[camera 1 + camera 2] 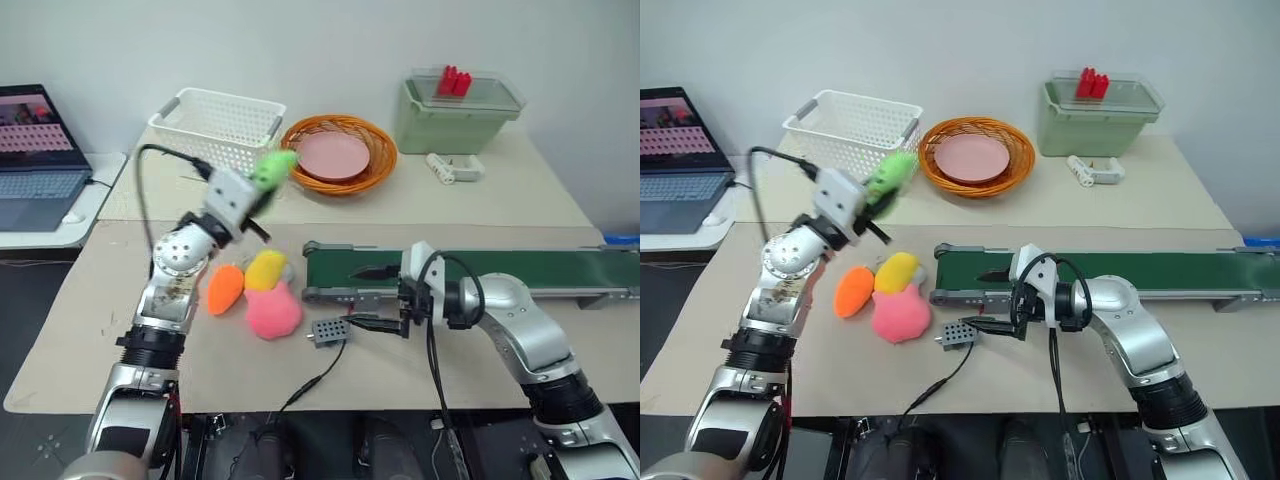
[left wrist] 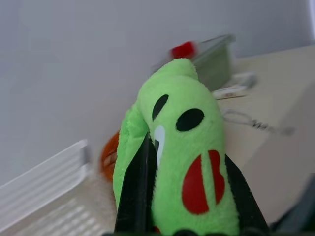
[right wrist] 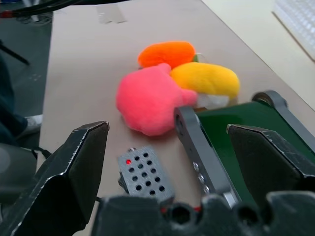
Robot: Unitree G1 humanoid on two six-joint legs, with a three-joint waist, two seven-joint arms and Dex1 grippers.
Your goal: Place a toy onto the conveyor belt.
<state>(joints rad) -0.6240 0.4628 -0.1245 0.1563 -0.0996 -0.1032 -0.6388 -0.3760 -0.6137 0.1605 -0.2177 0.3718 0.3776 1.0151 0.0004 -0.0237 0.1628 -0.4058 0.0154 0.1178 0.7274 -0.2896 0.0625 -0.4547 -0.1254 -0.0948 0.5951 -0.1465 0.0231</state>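
Lime-green plush, the toy (image 2: 184,147), pinched between the two black fingers (image 2: 135,191) of the left gripper (image 1: 262,185) and carried in the air above the table's middle, well short of the conveyor belt (image 1: 470,268) and off to its left end. Full and broad between the fingers in the left wrist view, but held only by soft pile; could slide out if swung fast, and would then drop among the other plush rather than on the dark green belt. Directly below and a little nearer the front edge: orange plush (image 1: 225,288), yellow plush (image 1: 266,270) and pink plush (image 1: 273,311), bunched together, the yellow one near the belt frame's left end. Small grey perforated box (image 1: 329,331) with its cable just beside that same end, towards the front edge. Right gripper (image 1: 378,297) spread wide and holding nothing, hanging low over the belt's left end, exactly where a drop from the left would most naturally land; likely risk of the two arms meeting there, or of the toy landing on the claw or the grey frame rail and rolling off onto the table. Narrow belt, round toy: release from too high judged apt to bounce it over the far rail. White basket (image 1: 218,124), wicker tray with pink plate (image 1: 338,152) and green lidded bin (image 1: 460,110) along the far edge, well apart and no hazard.
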